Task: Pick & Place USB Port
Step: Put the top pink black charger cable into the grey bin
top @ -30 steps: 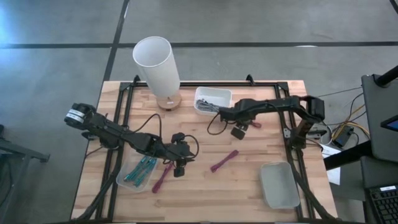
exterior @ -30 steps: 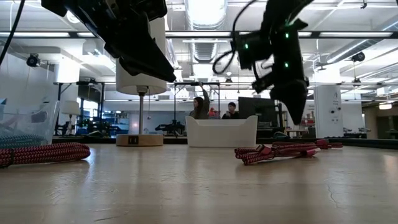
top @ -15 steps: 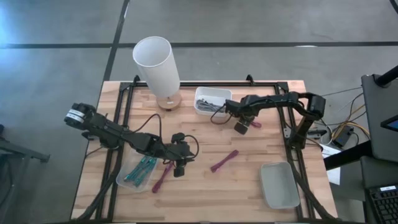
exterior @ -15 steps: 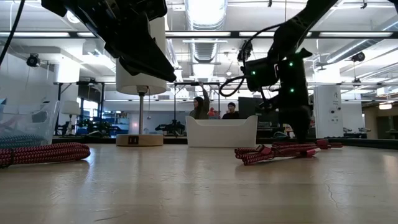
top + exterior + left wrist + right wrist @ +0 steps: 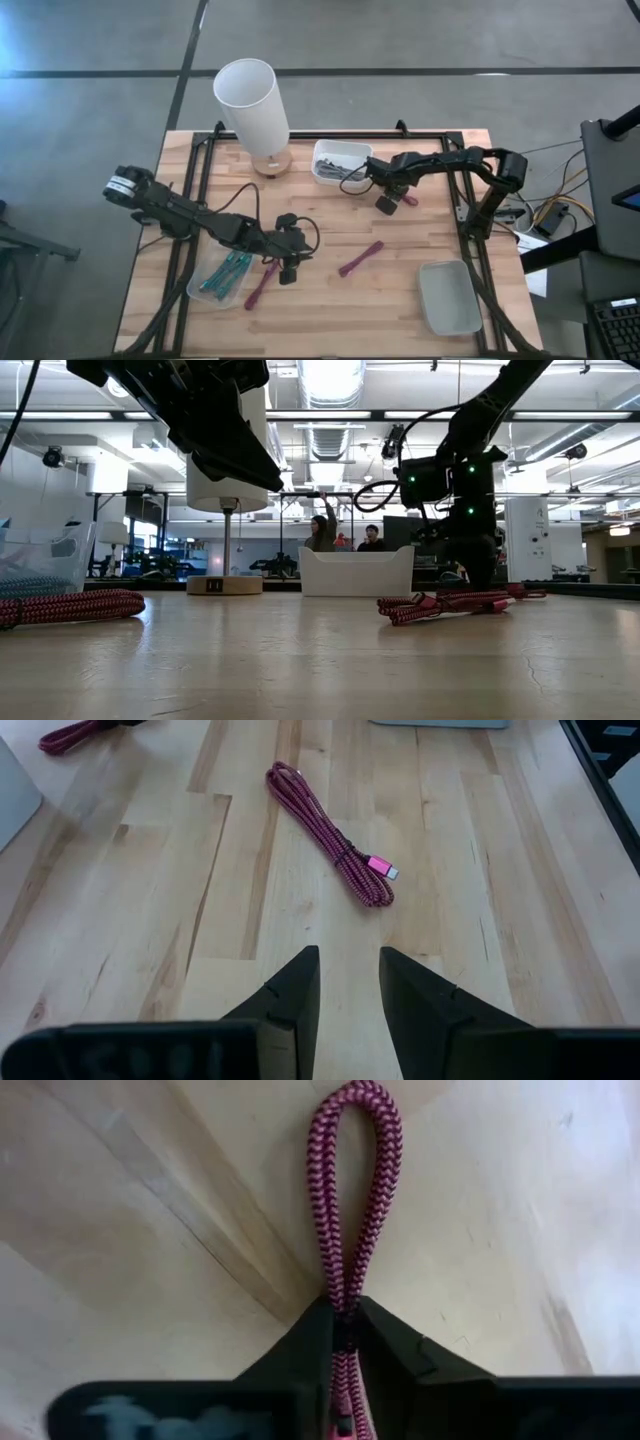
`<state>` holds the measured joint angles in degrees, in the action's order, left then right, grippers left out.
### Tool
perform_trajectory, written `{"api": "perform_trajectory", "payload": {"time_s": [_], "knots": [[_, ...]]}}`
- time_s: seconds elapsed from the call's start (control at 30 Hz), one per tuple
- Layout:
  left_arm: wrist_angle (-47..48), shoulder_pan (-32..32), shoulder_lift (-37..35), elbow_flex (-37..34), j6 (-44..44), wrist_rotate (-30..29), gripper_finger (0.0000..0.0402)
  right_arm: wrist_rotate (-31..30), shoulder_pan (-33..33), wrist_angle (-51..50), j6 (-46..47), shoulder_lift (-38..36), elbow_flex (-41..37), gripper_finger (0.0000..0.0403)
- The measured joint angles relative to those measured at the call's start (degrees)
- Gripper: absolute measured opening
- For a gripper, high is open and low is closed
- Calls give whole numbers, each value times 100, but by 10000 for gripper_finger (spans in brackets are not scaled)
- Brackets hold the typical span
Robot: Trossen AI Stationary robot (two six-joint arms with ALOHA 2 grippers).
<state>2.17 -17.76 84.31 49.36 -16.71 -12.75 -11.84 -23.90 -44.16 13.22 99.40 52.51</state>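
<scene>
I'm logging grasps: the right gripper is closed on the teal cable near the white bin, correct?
Not quite: the right gripper is closed on a pink braided cable, not teal, as the right wrist view shows. It is near the white bin.

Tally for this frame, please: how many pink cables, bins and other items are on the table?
Pink cables: 3 (held pink cable in the right gripper, middle pink cable, left pink cable)
Bins: 3 (white bin, clear bin, grey bin)
White cylinder on a wooden base: 1
Total: 7
</scene>
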Motion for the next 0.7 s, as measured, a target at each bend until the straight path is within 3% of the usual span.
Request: {"api": "perform_trajectory", "payload": {"time_s": [0.07, 0.33, 0.7], "knots": [[1, -2, 0, 0, -1, 0, 103, 12, 0, -19, -14, 6, 21, 19], [4, 0, 0, 0, -4, 0, 103, 102, 328, -610, 474, -10, 391, 15], [15, -2, 0, 0, -7, 0, 103, 77, 1853, -1604, 2156, -1023, 768, 14]]}}
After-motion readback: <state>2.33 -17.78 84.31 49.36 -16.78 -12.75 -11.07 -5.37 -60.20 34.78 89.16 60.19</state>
